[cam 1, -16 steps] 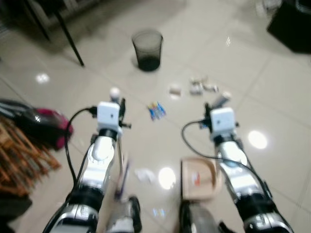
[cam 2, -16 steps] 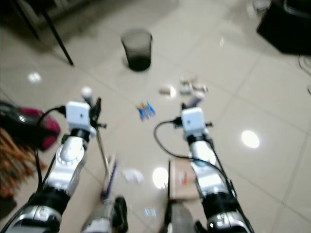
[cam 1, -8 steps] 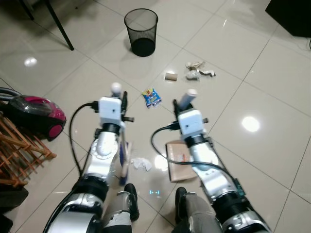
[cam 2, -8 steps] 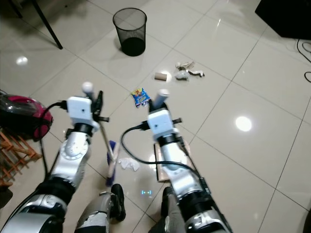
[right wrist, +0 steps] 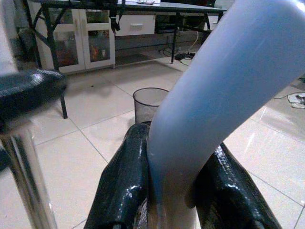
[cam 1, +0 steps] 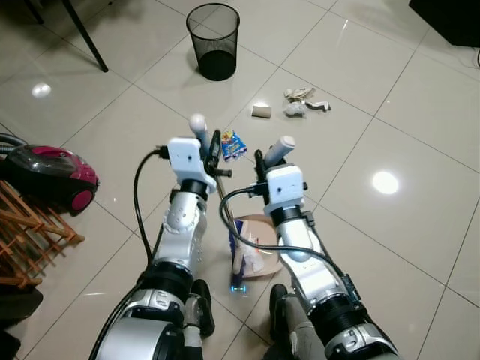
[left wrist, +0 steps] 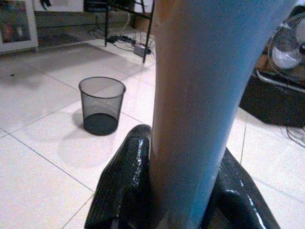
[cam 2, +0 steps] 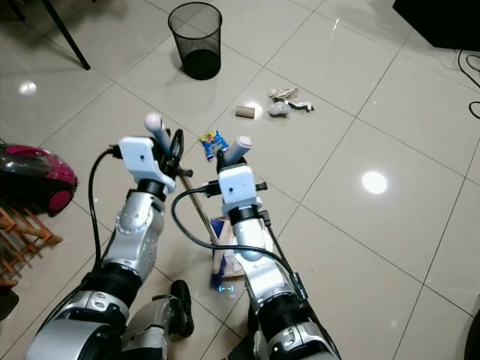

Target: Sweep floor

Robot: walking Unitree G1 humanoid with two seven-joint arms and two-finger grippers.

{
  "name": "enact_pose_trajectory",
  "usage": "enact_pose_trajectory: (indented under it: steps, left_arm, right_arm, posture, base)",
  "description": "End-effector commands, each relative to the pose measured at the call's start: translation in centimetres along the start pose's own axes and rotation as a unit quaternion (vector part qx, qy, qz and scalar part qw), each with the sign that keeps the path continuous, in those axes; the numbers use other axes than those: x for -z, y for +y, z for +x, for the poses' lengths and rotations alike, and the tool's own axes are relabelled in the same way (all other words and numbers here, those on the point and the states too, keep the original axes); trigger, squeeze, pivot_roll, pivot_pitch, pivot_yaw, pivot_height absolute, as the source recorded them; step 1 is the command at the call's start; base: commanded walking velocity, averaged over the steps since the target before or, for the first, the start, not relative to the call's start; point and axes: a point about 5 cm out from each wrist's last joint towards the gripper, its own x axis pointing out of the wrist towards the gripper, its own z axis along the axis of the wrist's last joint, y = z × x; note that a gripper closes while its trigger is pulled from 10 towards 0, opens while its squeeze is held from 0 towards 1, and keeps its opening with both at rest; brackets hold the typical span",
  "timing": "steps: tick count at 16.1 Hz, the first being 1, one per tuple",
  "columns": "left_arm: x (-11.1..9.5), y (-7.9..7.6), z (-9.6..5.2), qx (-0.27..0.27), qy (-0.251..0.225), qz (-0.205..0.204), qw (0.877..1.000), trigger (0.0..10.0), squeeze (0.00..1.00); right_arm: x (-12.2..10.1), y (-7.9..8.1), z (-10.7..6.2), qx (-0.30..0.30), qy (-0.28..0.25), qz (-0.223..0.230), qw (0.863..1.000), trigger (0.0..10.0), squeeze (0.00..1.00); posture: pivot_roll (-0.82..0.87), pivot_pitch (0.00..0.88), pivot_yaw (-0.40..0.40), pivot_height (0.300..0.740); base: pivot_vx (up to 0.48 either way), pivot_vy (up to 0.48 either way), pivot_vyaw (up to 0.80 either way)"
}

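My left gripper [cam 1: 209,148] is shut on the broom's handle [left wrist: 200,86], whose white knob [cam 1: 197,121] sticks up above it. The thin stick slants down to the blue brush [cam 1: 235,253] on the floor. My right gripper [cam 1: 268,157] is shut on the pale dustpan handle [right wrist: 214,81]. The beige dustpan [cam 1: 267,259] lies flat on the tiles between my feet, with the brush at its left edge and a white crumpled paper [cam 1: 248,260] at its mouth. Ahead lie a blue snack packet [cam 1: 233,145], a cardboard roll [cam 1: 261,112] and crumpled scraps [cam 1: 304,101].
A black mesh bin [cam 1: 214,41] stands ahead on the glossy tiles. A red and black vacuum cleaner [cam 1: 49,171] and a wooden rack [cam 1: 30,240] are at my left. A dark table leg [cam 1: 84,34] is at the far left, a black box [cam 1: 450,11] at the far right.
The broom has swung right towards the dustpan, pushing the white crumpled paper up to it. Both arms have drawn close together. The camera has also shifted and steadied.
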Motion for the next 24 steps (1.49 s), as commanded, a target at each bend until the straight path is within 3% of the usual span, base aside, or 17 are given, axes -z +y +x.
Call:
enact_pose_trajectory:
  steps: [1, 5, 9, 11, 15, 20, 22, 24]
  left_arm:
    - [0.8, -0.9, -0.5, 0.005, 0.018, -0.052, 0.998, 10.0, 0.00]
    - [-0.9, -0.3, 0.3, 0.021, -0.012, -0.060, 0.998, 10.0, 0.00]
    - [-2.6, 0.7, 1.0, 0.110, -0.019, -0.004, 0.994, 10.0, 0.00]
    - [-4.2, 2.5, 1.4, 0.125, -0.023, 0.001, 0.992, 10.0, 0.00]
    - [-6.9, 5.7, 1.7, 0.103, -0.035, -0.016, 0.994, 10.0, 0.00]
    - [-9.8, 11.3, 0.5, 0.080, -0.031, 0.060, 0.995, 10.0, 0.00]
    - [-11.1, 12.4, -0.1, 0.081, -0.024, 0.087, 0.993, 10.0, 0.00]
    - [-10.4, 13.2, -1.1, 0.056, 0.009, 0.126, 0.990, 10.0, 0.00]
  right_arm:
    - [2.2, 1.5, -1.6, -0.021, 0.066, 0.046, 0.997, 10.0, 0.00]
    - [2.7, 0.2, -2.2, -0.024, 0.072, 0.050, 0.996, 10.0, 0.00]
    - [3.3, -2.3, -3.0, -0.029, 0.077, 0.034, 0.996, 10.0, 0.00]
    - [3.2, -3.9, -3.4, -0.029, 0.073, 0.031, 0.996, 10.0, 0.00]
    - [3.3, -5.5, -3.5, -0.022, 0.076, 0.046, 0.996, 10.0, 0.00]
    - [2.7, -7.2, -3.2, -0.030, 0.061, 0.043, 0.997, 10.0, 0.00]
    - [2.4, -7.9, -3.0, -0.029, 0.054, 0.042, 0.997, 10.0, 0.00]
    - [2.0, -8.5, -2.8, -0.022, 0.052, 0.046, 0.997, 10.0, 0.00]
  posture:
    - [-0.01, 0.443, 0.016, 0.740]
    - [-0.01, 0.419, 0.016, 0.740]
    - [-0.01, 0.388, 0.011, 0.740]
    - [0.00, 0.366, 0.007, 0.740]
    - [0.02, 0.323, 0.013, 0.740]
    - [0.03, 0.256, 0.010, 0.740]
    - [0.04, 0.229, 0.007, 0.740]
    - [0.05, 0.195, 0.010, 0.740]
  base:
    - [0.000, 0.000, 0.00]
    - [0.000, 0.000, 0.00]
    - [0.000, 0.000, 0.00]
    - [0.000, 0.000, 0.00]
    - [0.000, 0.000, 0.00]
    - [0.000, 0.000, 0.00]
    - [0.000, 0.000, 0.00]
    - [0.000, 0.000, 0.00]
